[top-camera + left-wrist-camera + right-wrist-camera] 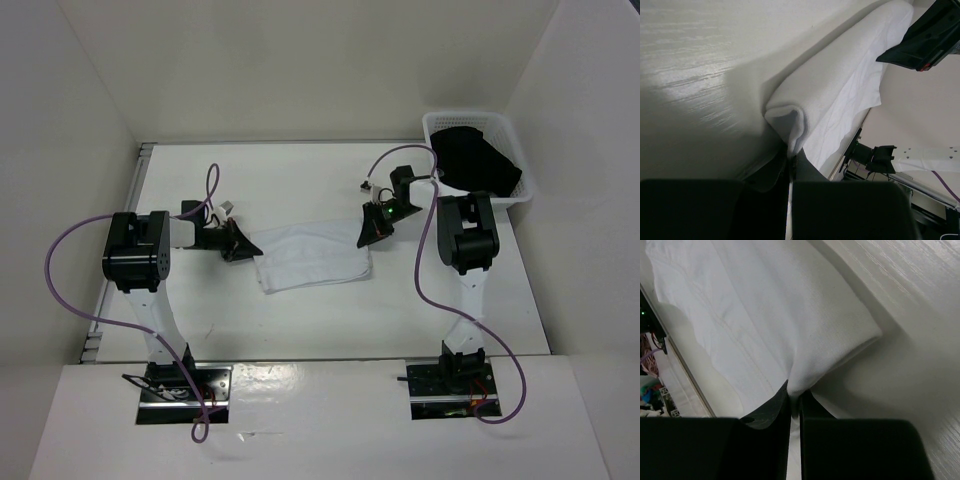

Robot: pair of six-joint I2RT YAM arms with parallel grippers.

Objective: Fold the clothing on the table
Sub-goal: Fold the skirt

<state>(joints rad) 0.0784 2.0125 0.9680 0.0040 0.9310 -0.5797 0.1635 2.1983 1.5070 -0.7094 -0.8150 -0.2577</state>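
1. Nearest me, the left gripper (790,160) was clamped on a bunched corner of the white garment (310,258), with cloth rising from between its fingers.
2. The right gripper (794,400) had nipped the opposite end, its jaws almost together around a thin fold.
3. Between the two grippers the garment lay on the table (300,180), seemingly doubled over. It looked light, limp and wrinkly, and best gripped at corners or hem.
4. Beyond the right gripper stood a lattice basket (527,175) holding a black garment (478,160).

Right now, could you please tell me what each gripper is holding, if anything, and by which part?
Both hold the thin white fabric garment: the left gripper pinches a bunched fold at its left end, the right gripper its right end.
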